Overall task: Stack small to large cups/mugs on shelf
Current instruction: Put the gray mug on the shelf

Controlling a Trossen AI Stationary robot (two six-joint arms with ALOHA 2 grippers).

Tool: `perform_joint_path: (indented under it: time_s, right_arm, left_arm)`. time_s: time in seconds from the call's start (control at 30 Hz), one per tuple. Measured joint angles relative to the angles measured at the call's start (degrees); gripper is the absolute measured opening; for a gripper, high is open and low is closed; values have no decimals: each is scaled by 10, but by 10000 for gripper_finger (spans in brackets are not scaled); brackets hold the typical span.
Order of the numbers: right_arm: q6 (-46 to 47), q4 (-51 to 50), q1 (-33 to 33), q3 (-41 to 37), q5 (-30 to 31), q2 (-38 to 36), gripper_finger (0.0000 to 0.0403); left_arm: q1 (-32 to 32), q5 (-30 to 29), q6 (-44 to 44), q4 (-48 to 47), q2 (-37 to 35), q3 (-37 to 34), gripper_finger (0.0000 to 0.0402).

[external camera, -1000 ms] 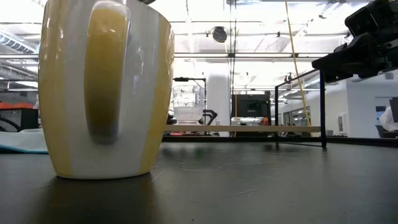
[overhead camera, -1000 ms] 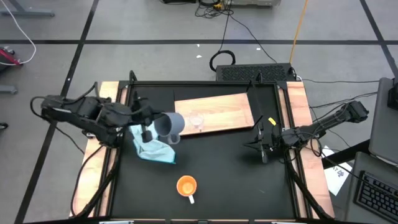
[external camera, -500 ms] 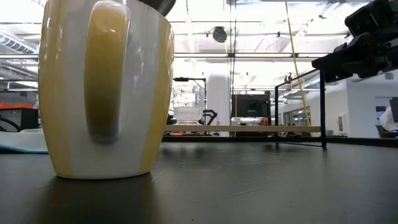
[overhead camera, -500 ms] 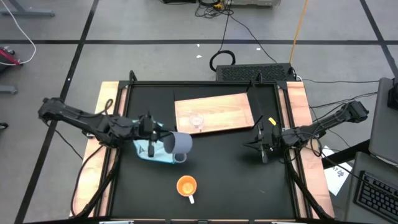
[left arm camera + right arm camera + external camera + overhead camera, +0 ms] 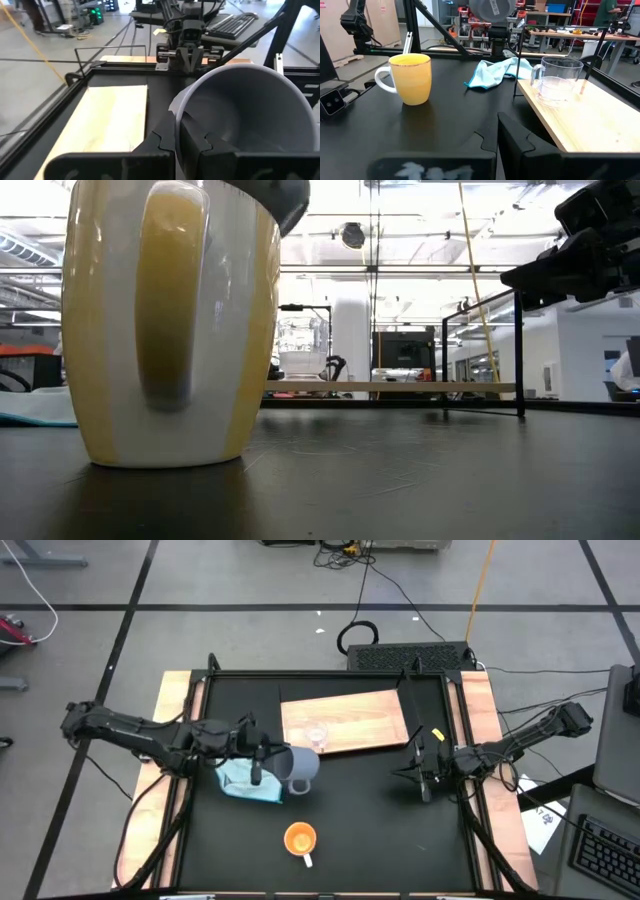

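We had left tool (image 5: pixel 268 762) clamped on grey-blue mug (image 5: pixel 301 768) rim, mug lifted near shelf (image 5: pixel 345 723) and cloth (image 5: pixel 247 780), right tool (image 5: pixel 424 776) closed, parked, orange mug (image 5: pixel 300 839) on desk (image 5: pixel 380 830)

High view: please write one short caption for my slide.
Left gripper carries the grey-blue mug near the shelf; right gripper waits.

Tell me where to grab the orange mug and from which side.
Grip the orange mug by its rim wall from straight above, opposite the white handle. It stands upright and open-topped on the table's near side, alone, so one finger can likely slip inside, as the left gripper holds the grey mug.
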Motion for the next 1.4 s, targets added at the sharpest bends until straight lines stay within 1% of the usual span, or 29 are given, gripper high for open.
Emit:
perform_joint_path:
  time_s: [0.13, 0.3, 0.37, 0.73, 1.1, 1.17, 1.4]
  right_arm:
    - [4, 0, 0, 0, 0, 0, 0]
    - [4, 0, 0, 0, 0, 0, 0]
    - [4, 0, 0, 0, 0, 0, 0]
    - [4, 0, 0, 0, 0, 0, 0]
    - [2, -3, 0, 0, 0, 0, 0]
    - [1, -3, 0, 0, 0, 0, 0]
    - [0, -5, 0, 0, 0, 0, 0]
  left_arm:
    - [40, 60, 6, 22, 19, 3, 5]
    - [86, 111, 16, 22, 56, 36, 5]
    - [100, 132, 22, 26, 74, 58, 5]
    - [188, 216, 58, -30, 164, 174, 4]
    - [272, 323, 71, -83, 265, 290, 4]
    - [283, 336, 75, -105, 287, 317, 4]
    - [307, 345, 99, -201, 365, 412, 4]
